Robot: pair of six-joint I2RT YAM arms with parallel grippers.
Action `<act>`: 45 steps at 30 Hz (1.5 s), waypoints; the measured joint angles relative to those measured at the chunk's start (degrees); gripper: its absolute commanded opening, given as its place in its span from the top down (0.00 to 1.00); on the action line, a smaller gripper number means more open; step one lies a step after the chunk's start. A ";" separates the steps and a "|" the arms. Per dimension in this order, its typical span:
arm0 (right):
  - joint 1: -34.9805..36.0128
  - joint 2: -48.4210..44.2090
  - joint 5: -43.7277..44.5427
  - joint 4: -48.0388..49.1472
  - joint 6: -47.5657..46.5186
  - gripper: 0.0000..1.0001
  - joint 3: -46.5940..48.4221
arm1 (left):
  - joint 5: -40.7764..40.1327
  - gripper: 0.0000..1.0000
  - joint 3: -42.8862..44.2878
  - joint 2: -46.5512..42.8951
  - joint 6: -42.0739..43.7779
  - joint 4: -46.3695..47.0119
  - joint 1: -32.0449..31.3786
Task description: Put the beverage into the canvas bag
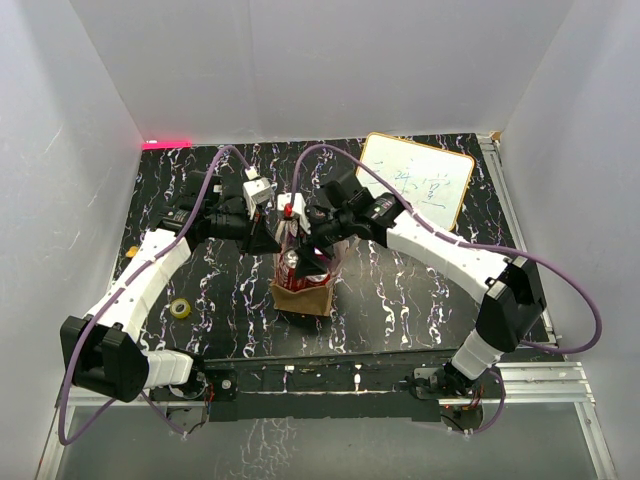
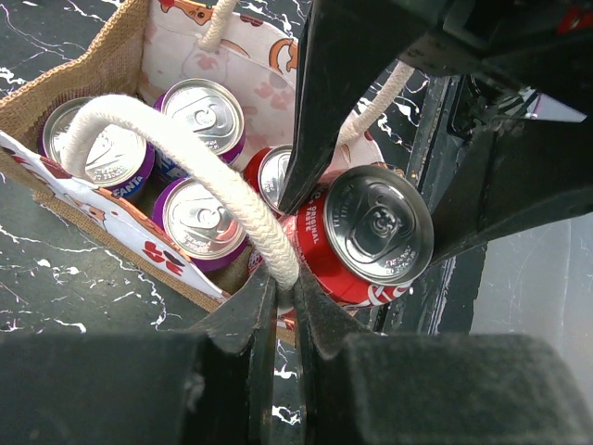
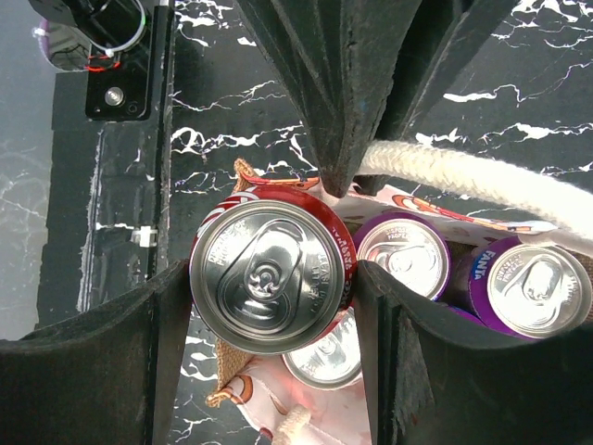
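Note:
The canvas bag (image 1: 303, 298) stands mid-table, a tan boxy tote with a printed lining; it also shows in the left wrist view (image 2: 102, 65) and the right wrist view (image 3: 228, 363). Inside it are three purple Fanta cans (image 2: 199, 218) and one silver-topped red can (image 2: 273, 174). My right gripper (image 3: 273, 278) is shut on a red cola can (image 3: 271, 264), held tilted over the bag's open corner (image 2: 371, 232). My left gripper (image 2: 285, 287) is shut on a pale rope handle (image 2: 185, 153) and holds it up and aside. The two grippers are close together above the bag (image 1: 290, 240).
A small whiteboard (image 1: 415, 185) lies at the back right. A yellow tape roll (image 1: 180, 308) sits left of the bag beside the left arm. White walls close in the table on three sides. The bag's second rope handle (image 2: 371, 111) runs behind the right gripper's finger.

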 measured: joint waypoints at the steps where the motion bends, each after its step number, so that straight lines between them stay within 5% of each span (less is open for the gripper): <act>1: 0.31 0.00 0.63 0.15 -0.09 0.92 -0.42 | 0.00 1.00 0.00 0.00 -0.02 0.02 0.00; 27: 6.54 0.15 14.56 10.80 1.11 0.90 -9.66 | 0.17 1.00 -0.63 0.02 -0.44 0.72 0.00; 45: 6.97 1.16 15.96 18.95 3.69 0.58 -15.08 | 0.96 1.00 -1.05 0.04 -0.42 0.81 0.39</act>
